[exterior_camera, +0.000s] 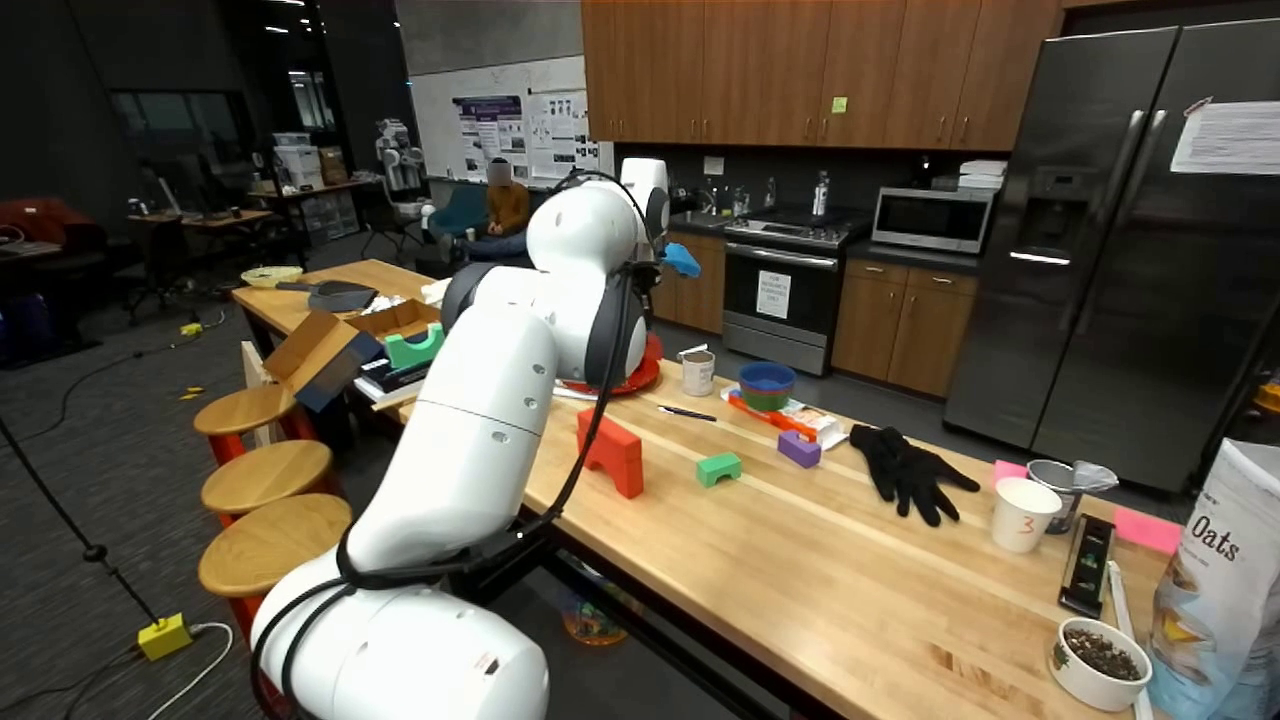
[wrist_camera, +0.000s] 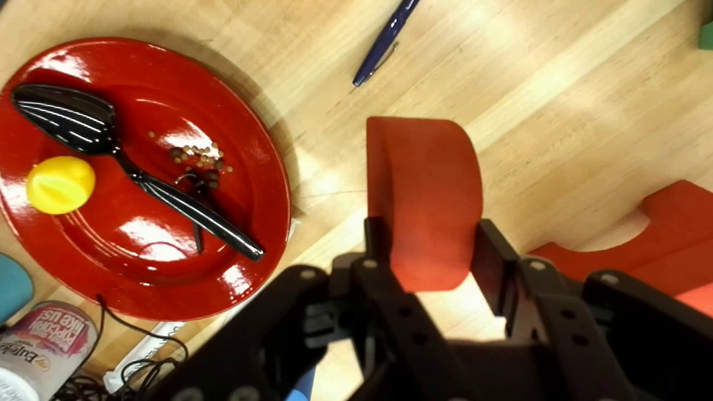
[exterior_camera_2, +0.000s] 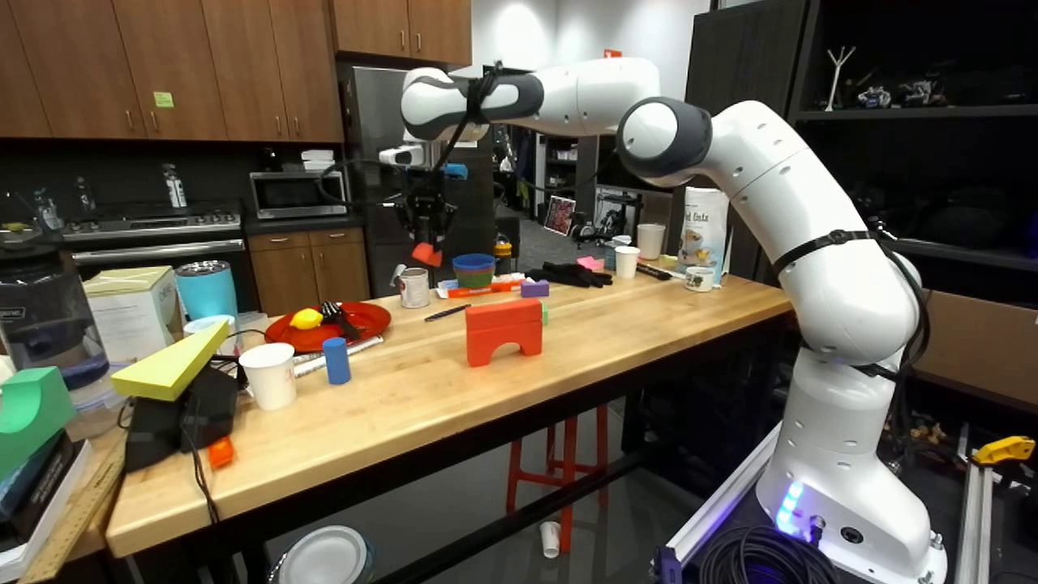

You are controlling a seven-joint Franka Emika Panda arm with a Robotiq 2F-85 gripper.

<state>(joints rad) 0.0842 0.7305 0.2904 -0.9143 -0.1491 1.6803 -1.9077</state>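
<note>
gripper (wrist_camera: 431, 245) pinching one red block (wrist_camera: 431, 189); on one red plate (wrist_camera: 128, 61): one black spoon (wrist_camera: 136, 174), one probable lemon (wrist_camera: 60, 185)

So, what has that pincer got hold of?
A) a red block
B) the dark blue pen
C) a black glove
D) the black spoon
A, since the wrist view shows the red block clamped in the pincer, above the wooden table.

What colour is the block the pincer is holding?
Red; the held block shows best in the wrist view.
</note>
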